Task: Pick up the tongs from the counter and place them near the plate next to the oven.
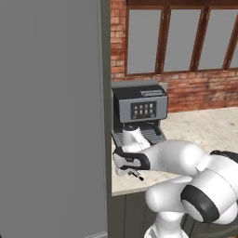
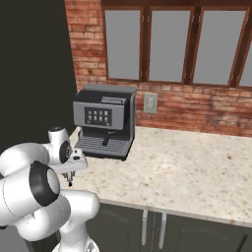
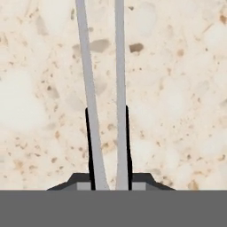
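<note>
Resting on the speckled tabletop (image 3: 177, 88), tongs (image 3: 103, 88) sitting clamped between pincer (image 3: 109, 146) fingers; risking slipping through a thin hold.

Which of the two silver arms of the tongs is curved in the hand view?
The left arm of the tongs is the curved one: it leans outward toward the top. The right arm runs nearly straight. Both pass between the gripper fingertips.
</note>
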